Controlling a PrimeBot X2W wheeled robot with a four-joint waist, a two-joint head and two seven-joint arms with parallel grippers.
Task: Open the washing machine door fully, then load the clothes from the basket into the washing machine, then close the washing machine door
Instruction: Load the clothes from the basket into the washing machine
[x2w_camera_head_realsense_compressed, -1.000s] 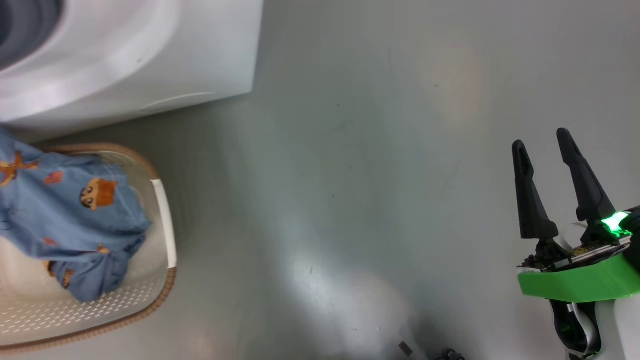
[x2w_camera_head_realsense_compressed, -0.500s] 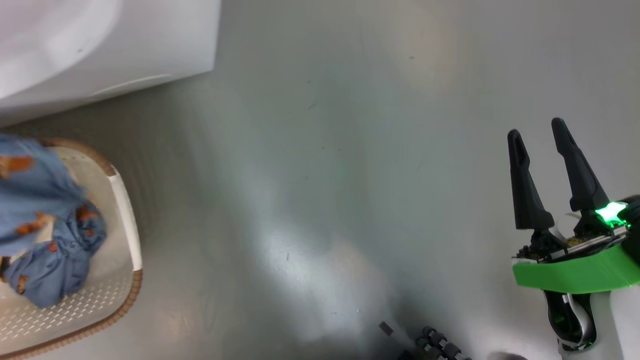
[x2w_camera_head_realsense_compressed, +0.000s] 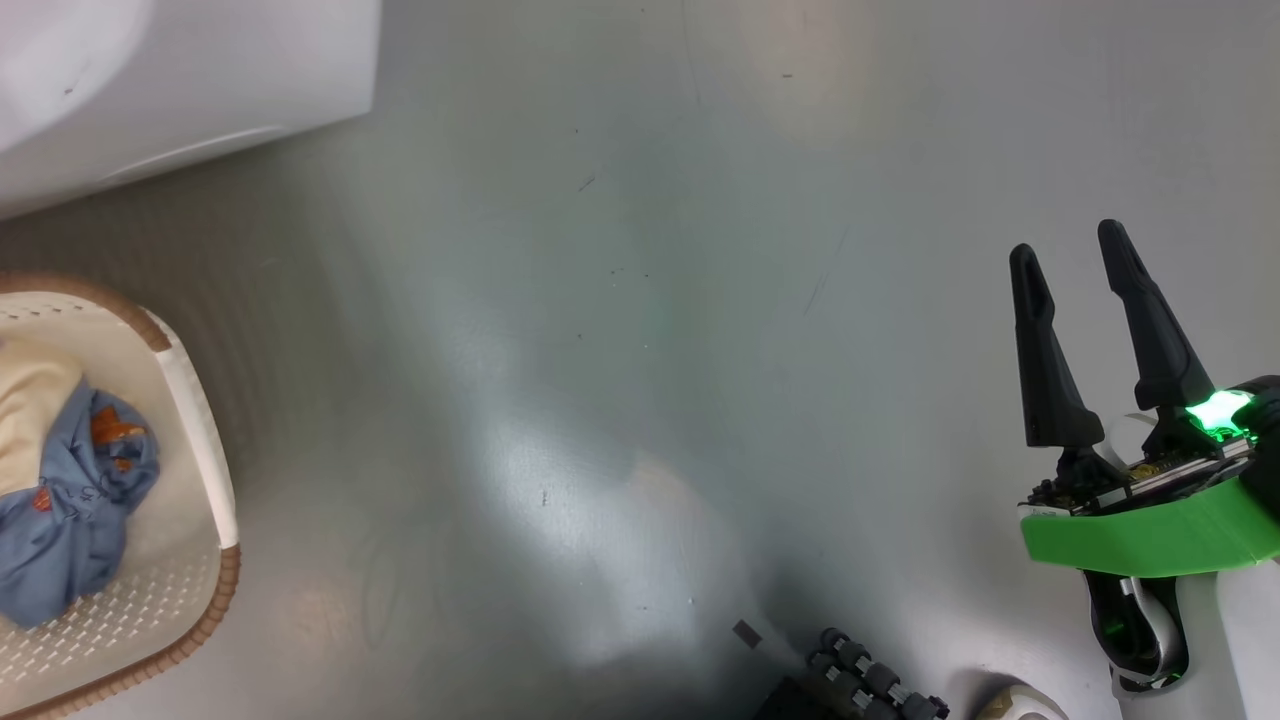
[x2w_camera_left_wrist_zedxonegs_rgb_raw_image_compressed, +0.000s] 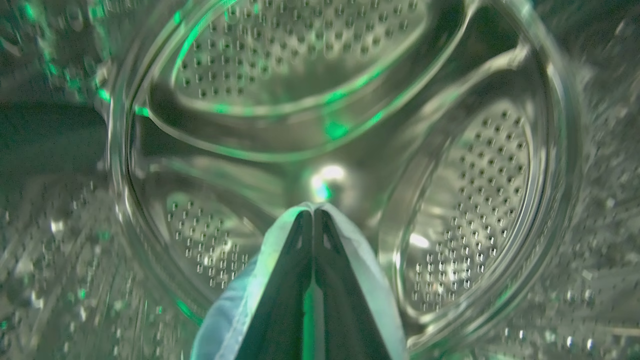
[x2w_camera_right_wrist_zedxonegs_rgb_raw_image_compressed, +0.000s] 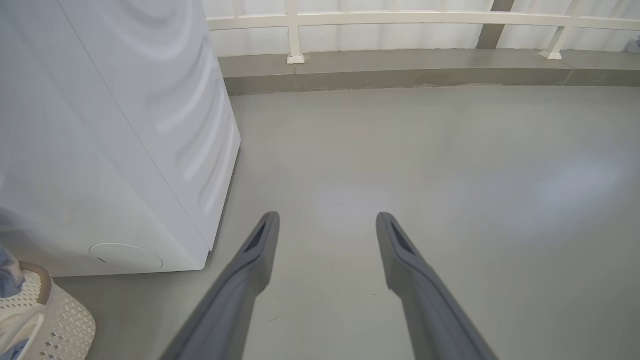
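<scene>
In the left wrist view my left gripper (x2w_camera_left_wrist_zedxonegs_rgb_raw_image_compressed: 313, 212) is inside the washing machine's perforated steel drum (x2w_camera_left_wrist_zedxonegs_rgb_raw_image_compressed: 475, 200). It is shut on a piece of the clothes (x2w_camera_left_wrist_zedxonegs_rgb_raw_image_compressed: 225, 320), pale blue fabric that drapes around both fingers. In the head view the basket (x2w_camera_head_realsense_compressed: 200, 400) sits on the floor at the far left. More clothes (x2w_camera_head_realsense_compressed: 70, 510) lie in it, blue with orange prints beside cream fabric. The white washing machine (x2w_camera_head_realsense_compressed: 200, 90) stands behind it, and its door is out of view. My right gripper (x2w_camera_head_realsense_compressed: 1070, 245) hovers open and empty over bare floor far to the right.
The right wrist view has the washing machine's side (x2w_camera_right_wrist_zedxonegs_rgb_raw_image_compressed: 100, 150) with its round service flap (x2w_camera_right_wrist_zedxonegs_rgb_raw_image_compressed: 126, 257) at left. The basket corner (x2w_camera_right_wrist_zedxonegs_rgb_raw_image_compressed: 60, 320) is at lower left. A raised curb (x2w_camera_right_wrist_zedxonegs_rgb_raw_image_compressed: 400, 75) and white railing (x2w_camera_right_wrist_zedxonegs_rgb_raw_image_compressed: 400, 19) close the far side. Dark robot base parts (x2w_camera_head_realsense_compressed: 860, 685) sit at the bottom of the head view.
The head camera has swung right, sliding machine and basket leftward. The large blue garment hanging over the basket has left that view; a smaller bundle and cream fabric lie inside. The right gripper stays open.
</scene>
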